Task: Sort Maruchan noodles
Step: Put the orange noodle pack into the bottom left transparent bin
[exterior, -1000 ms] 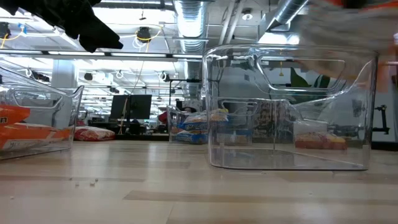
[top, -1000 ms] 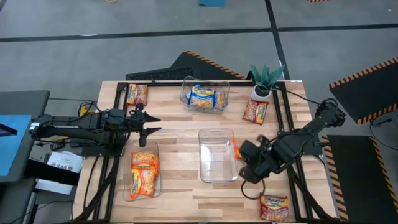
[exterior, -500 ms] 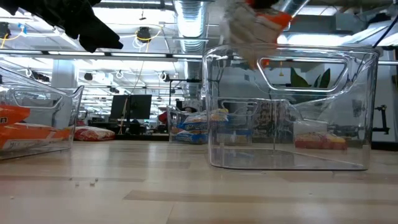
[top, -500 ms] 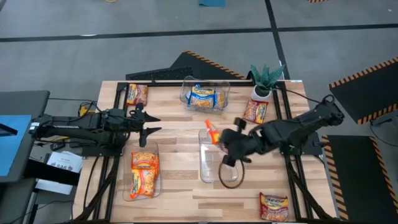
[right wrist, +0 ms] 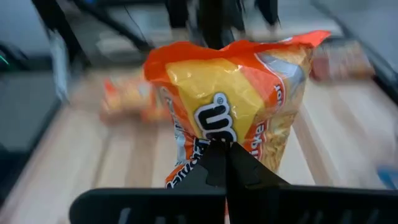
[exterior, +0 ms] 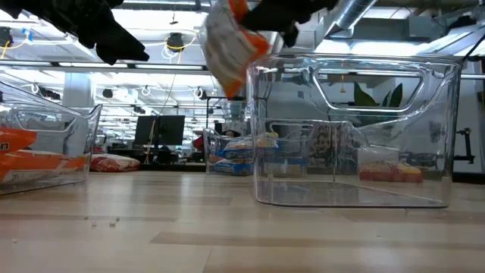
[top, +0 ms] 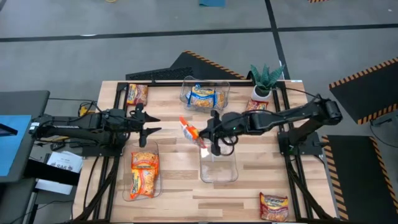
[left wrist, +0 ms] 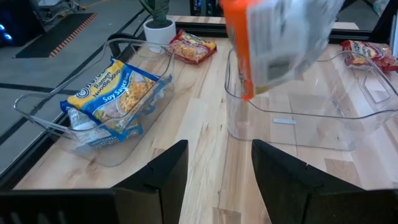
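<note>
My right gripper [top: 208, 134] reaches in from the table's right and is shut on a bright orange Maruchan packet [top: 189, 129] above the far left corner of the empty middle bin [top: 219, 167]. The right wrist view shows the packet [right wrist: 230, 102] ahead of the fingers. My left gripper [top: 149, 124] waits open over the table's left half, touching nothing. Two orange packets lie in the near left bin. Blue-and-yellow packets [top: 204, 96] lie in the far bin. Loose packets rest flat on the table at far left [top: 137, 93], by the plant [top: 255, 111] and near right [top: 273, 205]. My right gripper pinches the orange packet between its two fingers at one short end [right wrist: 214, 140], coming roughly level from the table's right. The packet is lifted clear and sticks out past the fingertips toward the left, about level with the middle bin's rim [exterior: 261, 72].
Three clear bins stand on the wooden table: near left [top: 127, 186], middle, and far centre [top: 185, 93]. A small potted plant [top: 266, 78] stands at the far right. Black frame rails [top: 291, 180] run along the table's sides. Bare wood [top: 174, 134] lies between the bins.
My right gripper has swept from the middle bin's near right side toward the table's left and far edge, passing over the bin, with the orange packet carried clear of the table the whole way. My left arm has kept still.
</note>
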Available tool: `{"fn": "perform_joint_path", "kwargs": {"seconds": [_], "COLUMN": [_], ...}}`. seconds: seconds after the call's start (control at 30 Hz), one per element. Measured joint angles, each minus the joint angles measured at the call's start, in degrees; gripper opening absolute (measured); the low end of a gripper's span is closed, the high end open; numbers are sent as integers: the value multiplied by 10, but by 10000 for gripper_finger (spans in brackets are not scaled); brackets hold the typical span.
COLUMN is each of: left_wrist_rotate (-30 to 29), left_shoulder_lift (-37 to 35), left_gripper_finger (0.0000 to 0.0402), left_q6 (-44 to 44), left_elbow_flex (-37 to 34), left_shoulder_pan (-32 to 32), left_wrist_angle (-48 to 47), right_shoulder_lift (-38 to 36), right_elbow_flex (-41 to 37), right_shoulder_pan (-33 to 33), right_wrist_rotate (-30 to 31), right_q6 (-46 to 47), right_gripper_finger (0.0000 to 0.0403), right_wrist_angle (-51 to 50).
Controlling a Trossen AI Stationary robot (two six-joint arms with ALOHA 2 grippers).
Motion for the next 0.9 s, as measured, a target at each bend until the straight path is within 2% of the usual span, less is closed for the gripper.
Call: {"fn": "perform_joint_path", "kwargs": {"seconds": [0.17,0.27,0.37,0.5,0.63,0.73,0.9], "left_wrist_rotate": [0,-2,-19,-55,-91,-97,-97], "left_shoulder_lift": [0,0,0,0,0,0,0], "left_gripper_finger": [167,167,167,167,167,167,167], "left_q6": [2,2,2,2,13,17,17], "left_elbow_flex": [0,0,0,0,0,0,0], "left_shoulder_pan": [0,0,0,0,0,0,0], "left_wrist_angle": [0,2,9,13,13,12,11], "right_shoulder_lift": [16,55,110,200,274,327,387], "right_elbow_flex": [-73,-89,-85,-43,39,105,192], "right_shoulder_pan": [-23,-22,-19,-12,-2,3,6], "right_wrist_rotate": [-65,-90,-129,-181,-234,-264,-286], "right_q6": [-6,-1,4,29,34,34,42], "right_gripper_finger": [7,7,7,7,9,9,10], "right_wrist_angle": [229,345,448,544,561,560,497]}}
